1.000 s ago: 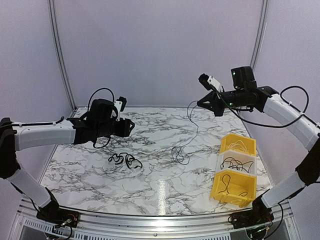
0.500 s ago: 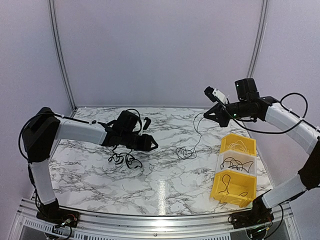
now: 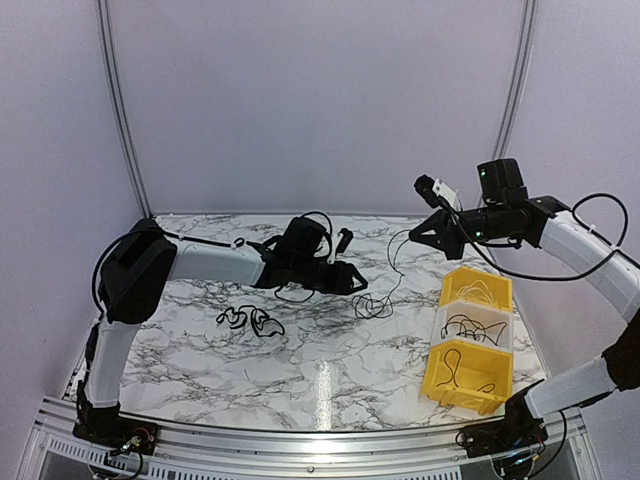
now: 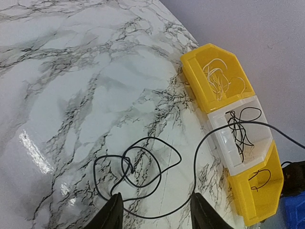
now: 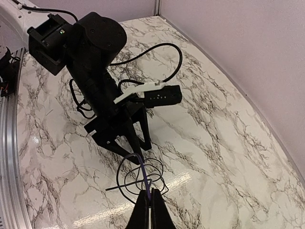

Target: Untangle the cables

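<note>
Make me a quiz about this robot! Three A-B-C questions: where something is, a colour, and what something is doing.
1. Where do the bins stand?
A) on the robot's right side of the table
B) on its left side
C) in the middle

2. What colour is the middle bin?
A) red
B) white
C) green

3. The jaws of the right arm are:
A) wide open, holding nothing
B) shut on a bin
C) shut on a thin cable

Answers:
1 A: the top view shows them beside the right arm.
2 B: it sits between two yellow ones.
3 C: the right wrist view shows them closed on it.
</note>
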You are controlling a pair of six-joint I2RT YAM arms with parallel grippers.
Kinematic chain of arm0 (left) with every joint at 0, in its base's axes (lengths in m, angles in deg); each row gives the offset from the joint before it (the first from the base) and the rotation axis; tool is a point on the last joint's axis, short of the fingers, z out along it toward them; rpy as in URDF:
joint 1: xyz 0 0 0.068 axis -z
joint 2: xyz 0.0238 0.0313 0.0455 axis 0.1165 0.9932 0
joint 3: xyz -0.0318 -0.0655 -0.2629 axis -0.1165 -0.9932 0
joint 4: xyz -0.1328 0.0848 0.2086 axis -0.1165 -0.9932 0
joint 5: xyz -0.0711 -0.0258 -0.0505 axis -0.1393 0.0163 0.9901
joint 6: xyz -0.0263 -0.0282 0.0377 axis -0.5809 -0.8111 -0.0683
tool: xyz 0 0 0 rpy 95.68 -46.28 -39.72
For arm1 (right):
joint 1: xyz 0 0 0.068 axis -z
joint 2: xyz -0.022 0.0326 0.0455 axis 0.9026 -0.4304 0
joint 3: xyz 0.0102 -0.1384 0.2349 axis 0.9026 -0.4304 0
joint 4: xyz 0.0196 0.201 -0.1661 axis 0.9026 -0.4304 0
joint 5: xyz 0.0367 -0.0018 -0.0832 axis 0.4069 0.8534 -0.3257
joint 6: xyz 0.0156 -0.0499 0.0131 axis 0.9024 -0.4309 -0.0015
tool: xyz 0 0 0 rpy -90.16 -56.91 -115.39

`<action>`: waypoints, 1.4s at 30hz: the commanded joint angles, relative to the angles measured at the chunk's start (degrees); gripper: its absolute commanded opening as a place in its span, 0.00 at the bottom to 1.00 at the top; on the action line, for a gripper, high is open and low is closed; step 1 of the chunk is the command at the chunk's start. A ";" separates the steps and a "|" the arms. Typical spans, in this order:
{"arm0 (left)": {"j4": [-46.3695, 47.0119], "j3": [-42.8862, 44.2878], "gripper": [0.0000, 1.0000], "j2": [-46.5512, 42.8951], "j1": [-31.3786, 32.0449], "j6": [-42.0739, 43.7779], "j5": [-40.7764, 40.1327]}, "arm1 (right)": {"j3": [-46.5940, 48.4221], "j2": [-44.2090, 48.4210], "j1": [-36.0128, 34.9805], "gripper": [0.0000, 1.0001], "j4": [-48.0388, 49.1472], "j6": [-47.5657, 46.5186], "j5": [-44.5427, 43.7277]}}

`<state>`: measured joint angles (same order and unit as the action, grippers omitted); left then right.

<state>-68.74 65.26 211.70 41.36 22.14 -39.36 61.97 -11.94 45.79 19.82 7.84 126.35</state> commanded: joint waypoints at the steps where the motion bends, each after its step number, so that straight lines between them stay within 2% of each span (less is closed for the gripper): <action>1: -2.41 3.42 0.49 3.74 0.73 4.98 -0.60 | -0.27 1.51 -0.16 0.00 -0.38 0.20 1.82; 8: -2.63 8.84 0.45 9.62 1.50 5.56 -1.80 | -1.04 1.48 -0.17 0.00 0.14 0.84 2.46; 20: -5.45 16.12 0.11 15.53 1.61 6.49 -6.65 | -0.92 1.57 -0.13 0.00 0.10 1.59 3.43; 23: -5.72 16.06 0.10 15.49 1.68 7.11 -6.61 | -0.74 1.65 -0.13 0.00 -0.05 1.67 3.44; 25: -5.86 15.84 0.13 15.31 1.61 7.30 -5.77 | -0.70 1.66 -0.18 0.00 -0.08 1.61 3.45; 29: -5.87 14.31 0.15 14.48 1.61 7.76 -4.42 | -1.02 1.68 -0.15 0.00 0.05 1.56 3.37; 34: -4.81 10.94 0.05 11.89 1.54 9.07 -6.31 | -1.20 2.15 -0.17 0.00 -0.61 1.29 3.07; 42: 1.40 -3.78 0.00 -3.22 -2.40 8.26 -15.77 | -3.15 7.18 0.23 0.00 -3.10 0.05 -4.12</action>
<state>-71.28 67.51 218.30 41.89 30.45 -49.07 59.37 -8.58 45.79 18.66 8.69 126.73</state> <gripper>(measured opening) 0.027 0.017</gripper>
